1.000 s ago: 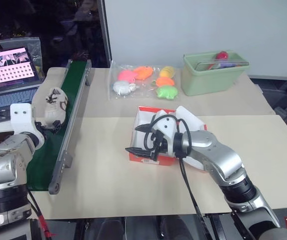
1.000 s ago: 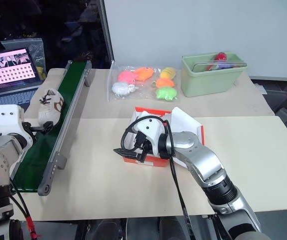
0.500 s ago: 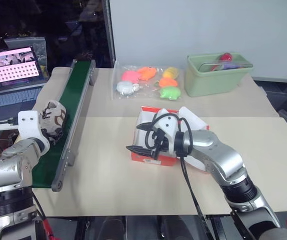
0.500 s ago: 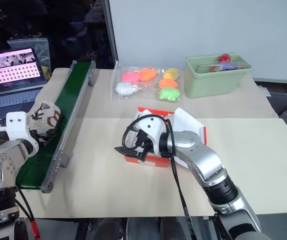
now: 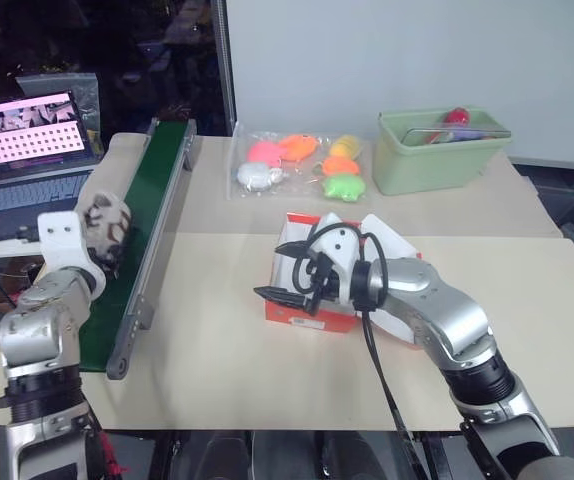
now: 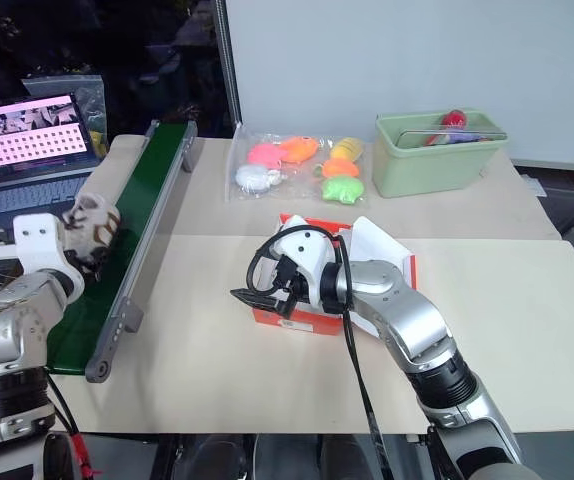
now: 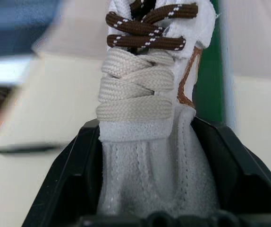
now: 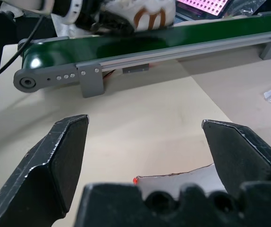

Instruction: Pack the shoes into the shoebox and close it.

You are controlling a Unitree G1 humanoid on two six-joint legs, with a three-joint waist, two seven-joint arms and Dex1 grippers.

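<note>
1 white sneaker (image 7: 147,118) with tan side markings and brown and cream laces sits clamped between the black fingers (image 7: 67,179) of the left end effector (image 5: 107,238), held just above the green conveyor belt (image 5: 147,200), well to the left of the shoebox (image 5: 312,300). The shoebox, red-orange outside and white inside, stands open on the tabletop (image 5: 217,350) with its flap lid (image 5: 387,238) raised on the far right side. The right end effector (image 5: 292,288) hangs at the shoebox's left front edge, its 2 fingers spread wide and gripping nothing. Behind the shoebox lie wrapped soft toys (image 5: 297,165); to the right of those stands a pale green bin (image 5: 437,155). Far left of the shoebox, beyond the belt, is a laptop (image 5: 32,140).
</note>
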